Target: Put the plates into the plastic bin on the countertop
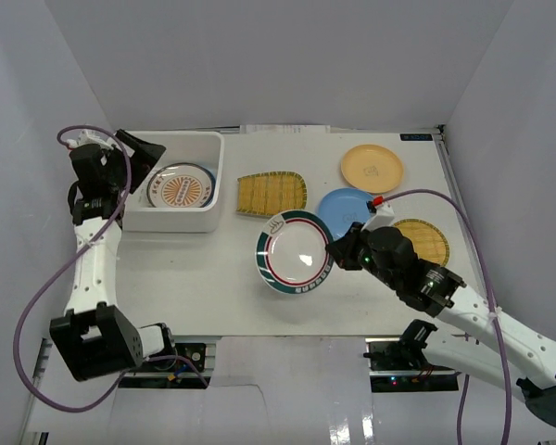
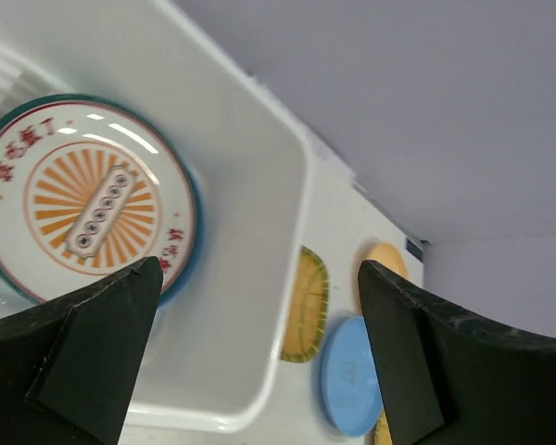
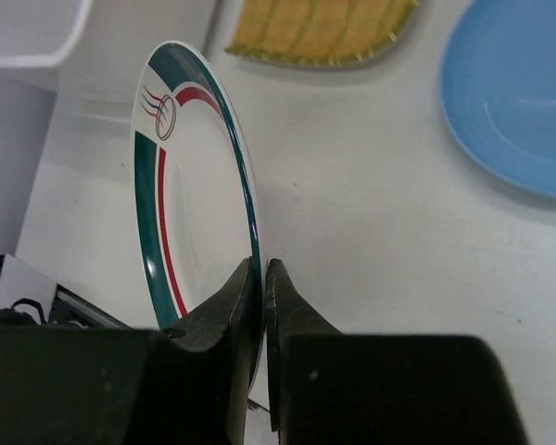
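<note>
Overhead, clamps right gripper (image 1: 338,250) on green-rimmed plate (image 1: 294,252) at its 3 o'clock rim, mid-countertop (image 1: 195,278); holds left gripper (image 1: 139,159) over bin (image 1: 181,221) at 10 o'clock, sunburst plate (image 1: 179,188) inside. From left wrist, shows fingers (image 2: 83,352) spread wide above bin (image 2: 250,195) and sunburst plate (image 2: 88,199). From right wrist, shows fingers (image 3: 218,311) pinched tight on rim of green-rimmed plate (image 3: 195,213).

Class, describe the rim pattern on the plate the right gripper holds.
Green and red bands on the white plate, clearest in the right wrist view.
</note>
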{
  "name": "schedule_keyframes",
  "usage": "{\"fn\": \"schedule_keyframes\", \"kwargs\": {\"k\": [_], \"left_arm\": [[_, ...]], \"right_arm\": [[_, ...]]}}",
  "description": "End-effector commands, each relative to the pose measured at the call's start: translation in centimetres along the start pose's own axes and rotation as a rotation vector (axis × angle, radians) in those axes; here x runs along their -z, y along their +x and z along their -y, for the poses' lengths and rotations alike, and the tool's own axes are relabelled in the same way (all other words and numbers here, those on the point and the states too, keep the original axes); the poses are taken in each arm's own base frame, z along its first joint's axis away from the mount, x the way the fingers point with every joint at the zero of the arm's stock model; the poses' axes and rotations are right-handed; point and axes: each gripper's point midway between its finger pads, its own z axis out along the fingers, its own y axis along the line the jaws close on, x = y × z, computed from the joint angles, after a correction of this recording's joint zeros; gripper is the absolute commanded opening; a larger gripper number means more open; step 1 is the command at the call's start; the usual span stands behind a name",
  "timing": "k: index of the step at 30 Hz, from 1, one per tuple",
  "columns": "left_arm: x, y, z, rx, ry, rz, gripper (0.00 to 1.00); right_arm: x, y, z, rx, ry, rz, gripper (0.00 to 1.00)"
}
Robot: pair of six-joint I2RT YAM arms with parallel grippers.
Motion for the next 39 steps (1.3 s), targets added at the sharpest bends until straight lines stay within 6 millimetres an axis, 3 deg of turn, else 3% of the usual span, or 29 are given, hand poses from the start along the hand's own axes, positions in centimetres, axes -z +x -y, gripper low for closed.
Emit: {"fn": "schedule_keyframes", "kwargs": {"k": [1,2,3,4,6,7,9,10,11,14,17,18,19,20,21,22,23,24,25,29,32,33,36,39], "left_arm": [[4.9,-1.1,6.9,-0.085,0.228,0.039,0.98],[5.7,-0.7,7.7,-0.096,0.257,0.033,0.98],[6.4,0.2,8.0,-0.102,0.289,0.007,0.98],[7.3,0.5,8.6,-0.115,0.319,0.001,0.98],[10.0,1.6,10.3,-0.160,0.407,-0.015,0.98],[10.9,2.3,11.1,-0.180,0.447,-0.036,0.98],[13.3,3.7,13.3,-0.214,0.560,-0.103,0.98],[14.3,4.2,14.6,-0.226,0.608,-0.126,0.98],[16.0,3.6,16.4,-0.258,0.663,-0.111,0.98],[19.7,2.8,19.8,-0.341,0.761,-0.099,0.98],[21.5,2.9,21.2,-0.379,0.797,-0.100,0.98],[21.7,3.1,21.3,-0.383,0.800,-0.104,0.98],[21.6,3.1,21.2,-0.382,0.787,-0.097,0.98],[20.9,3.6,20.6,-0.379,0.762,-0.109,0.98],[20.5,3.9,20.2,-0.371,0.747,-0.118,0.98],[20.1,4.2,19.9,-0.367,0.735,-0.125,0.98],[19.6,4.4,19.5,-0.362,0.722,-0.133,0.98],[19.0,4.8,18.9,-0.350,0.704,-0.148,0.98],[18.6,5.0,18.6,-0.344,0.693,-0.150,0.98],[17.9,6.3,18.1,-0.337,0.685,-0.186,0.98],[16.7,7.1,16.7,-0.311,0.636,-0.200,0.98],[16.4,7.2,16.2,-0.305,0.619,-0.197,0.98],[14.5,8.5,13.6,-0.242,0.523,-0.210,0.97],[14.0,8.7,12.8,-0.215,0.496,-0.202,0.96]], "right_arm": [[0.0,-8.6,-8.4,0.030,-0.224,0.212,0.08],[-0.3,-9.6,-9.3,0.041,-0.236,0.229,0.08],[0.2,-12.0,-11.2,0.054,-0.271,0.278,0.08],[-1.3,-12.4,-12.4,0.071,-0.283,0.271,0.08],[-1.4,-15.6,-15.5,0.086,-0.343,0.336,0.08],[-3.7,-15.2,-16.2,0.102,-0.337,0.306,0.08],[-5.0,-16.6,-18.1,0.114,-0.362,0.340,0.08],[-5.2,-18.5,-19.4,0.107,-0.379,0.378,0.08],[-8.4,-17.6,-19.6,0.120,-0.352,0.339,0.08],[-13.3,-18.0,-22.2,0.141,-0.378,0.316,0.08],[-18.1,-17.9,-25.0,0.159,-0.425,0.293,0.08],[-19.3,-17.6,-25.6,0.164,-0.438,0.274,0.08],[-23.0,-15.5,-25.0,0.176,-0.410,0.226,0.08],[-22.7,-17.5,-27.1,0.173,-0.440,0.258,0.08],[-23.5,-17.6,-27.7,0.178,-0.445,0.259,0.08],[-26.9,-15.4,-27.2,0.192,-0.422,0.222,0.08],[-26.5,-17.5,-28.8,0.182,-0.454,0.276,0.08],[-27.3,-17.3,-29.0,0.176,-0.455,0.283,0.08],[-29.2,-15.7,-28.6,0.169,-0.449,0.264,0.08],[-32.1,-12.7,-27.1,0.144,-0.411,0.245,0.08],[-32.9,-11.4,-26.8,0.156,-0.397,0.234,0.21],[-32.9,-11.3,-26.8,0.160,-0.397,0.232,0.32],[-31.9,-12.0,-27.0,0.172,-0.394,0.245,0.50],[-29.7,-13.8,-26.6,0.187,-0.370,0.277,0.54]]}}
